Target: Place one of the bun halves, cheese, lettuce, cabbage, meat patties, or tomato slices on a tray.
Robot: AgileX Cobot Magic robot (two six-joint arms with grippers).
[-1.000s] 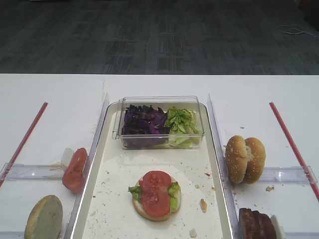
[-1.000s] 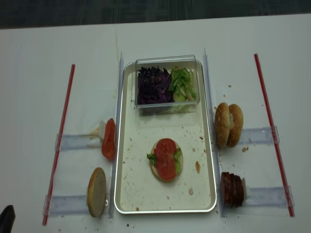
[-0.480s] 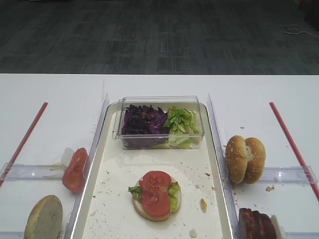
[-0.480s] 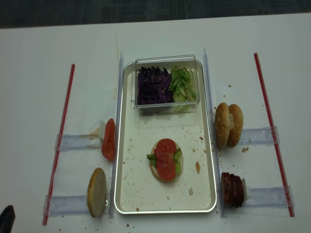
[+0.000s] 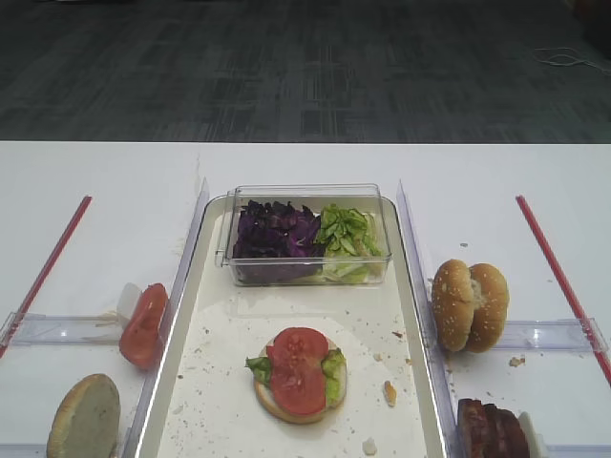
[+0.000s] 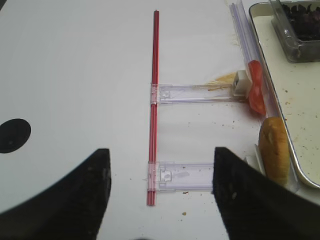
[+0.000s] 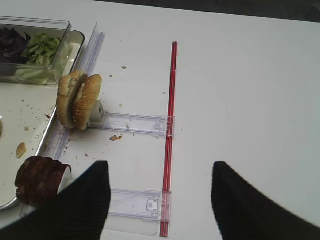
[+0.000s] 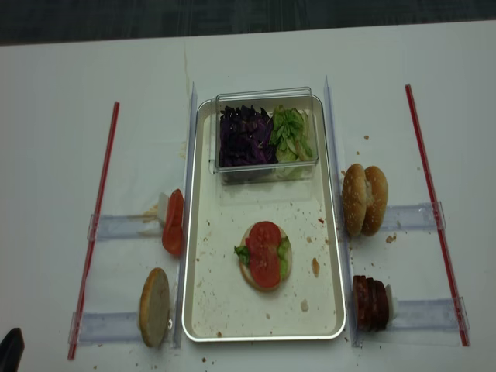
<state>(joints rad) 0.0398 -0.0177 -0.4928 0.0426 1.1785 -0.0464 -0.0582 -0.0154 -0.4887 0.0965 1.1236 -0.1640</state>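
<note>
Presumably next: meat patties, on edge just outside the tray's near right corner, just left of the right gripper; stack axis running away from the rim. Right gripper nearer, spread wide, empty; left gripper likewise, beyond the left rim. Smooth white tabletop, roomy approach.

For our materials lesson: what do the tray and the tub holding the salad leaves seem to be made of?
Tray: probably metal, with a raised silvery rim that catches the light and a pale, crumb-speckled floor.
Tub: likely clear hard plastic, since the cabbage and lettuce show through its walls.
</note>
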